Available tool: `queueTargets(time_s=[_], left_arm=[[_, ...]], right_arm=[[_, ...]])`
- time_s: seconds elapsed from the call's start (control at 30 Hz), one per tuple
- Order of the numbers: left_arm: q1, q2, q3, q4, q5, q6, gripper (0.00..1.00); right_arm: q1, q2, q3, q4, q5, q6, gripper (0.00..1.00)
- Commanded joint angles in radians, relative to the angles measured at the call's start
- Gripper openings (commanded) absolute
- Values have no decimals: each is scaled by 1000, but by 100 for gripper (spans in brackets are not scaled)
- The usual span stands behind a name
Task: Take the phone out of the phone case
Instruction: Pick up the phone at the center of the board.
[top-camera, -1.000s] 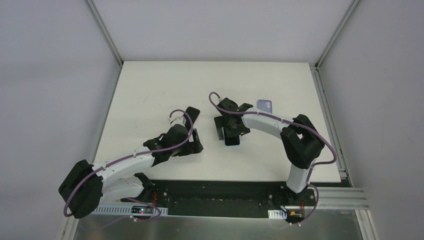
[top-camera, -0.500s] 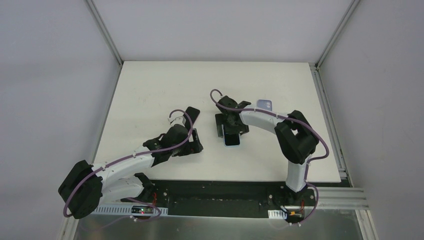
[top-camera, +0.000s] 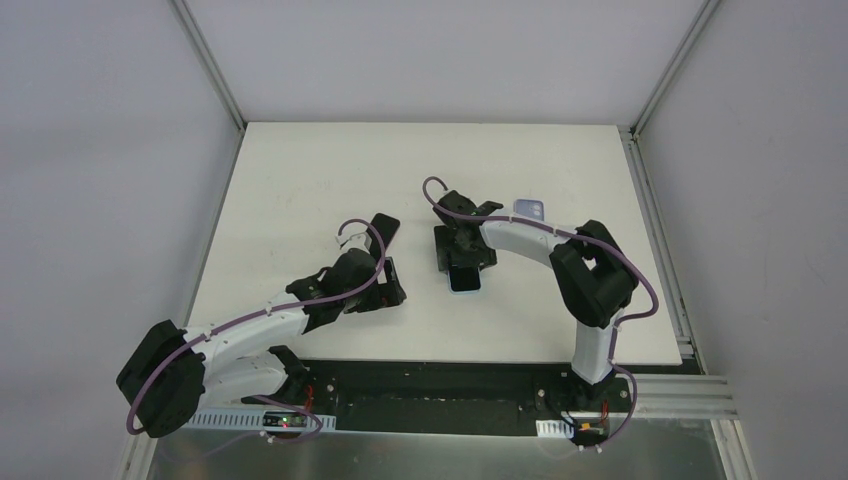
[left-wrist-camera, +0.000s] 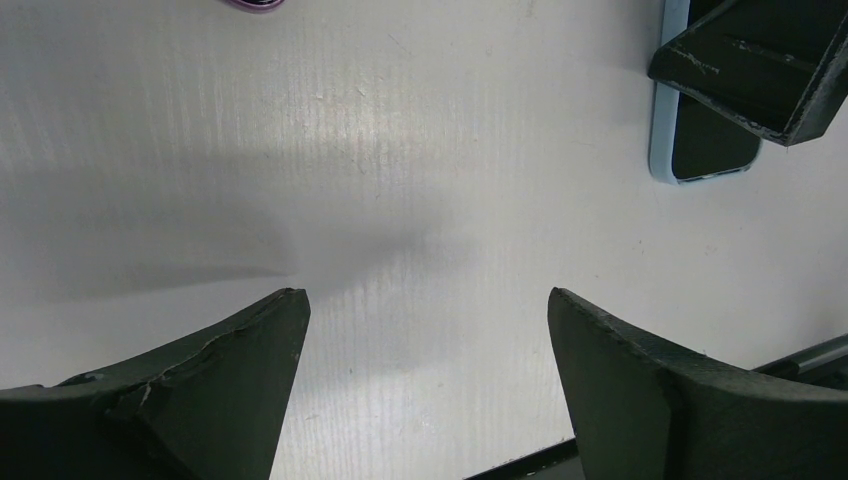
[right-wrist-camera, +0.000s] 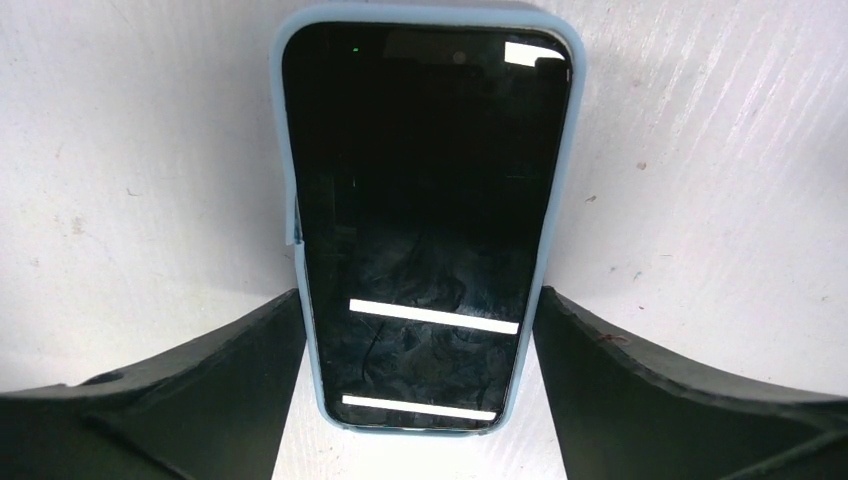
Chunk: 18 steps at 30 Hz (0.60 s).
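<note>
The right gripper (top-camera: 461, 261), seen from the top external camera, is lowered over the phone (top-camera: 465, 281), which lies flat near the middle of the white table (top-camera: 300, 180). The left gripper (top-camera: 392, 283) hangs just to the phone's left, not touching it. A small pale lilac object (top-camera: 531, 210) lies farther back, beside the right arm.

From the left wrist, the left gripper (left-wrist-camera: 425, 300) has its fingers spread wide over bare table, holding nothing. At upper right, the phone (left-wrist-camera: 705, 150) sits in its pale blue phone case (left-wrist-camera: 658, 150), partly covered by a dark finger (left-wrist-camera: 760, 60) of the right gripper.

From the right wrist, the right gripper (right-wrist-camera: 420, 300) straddles the near end of the phone (right-wrist-camera: 425, 200). The dark screen faces up, and the phone case (right-wrist-camera: 430, 15) rims it all round. The fingers (right-wrist-camera: 200, 390) stand right at the case's two long sides; whether they press on it cannot be told.
</note>
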Motion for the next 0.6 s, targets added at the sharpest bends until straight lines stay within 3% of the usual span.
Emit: queueTargets(time_s=[0.0,0.2,0.5,0.57], left_arm=[[-7,1,-7,-11,-2,-16,92],[-7,-17,-16,-9,-6,-13,92],[-7,-43,-11,-10,-7,-8,92],[-6,-58,-8,-9,-11,-6,91]], right_arm=[[-3,32,-17,-12,-19,14,81],[-3,9,-42,6,-34,0,62],[2,-90,-95,56,-49,1,2],[11,-149,-123,79,-32,-1,0]])
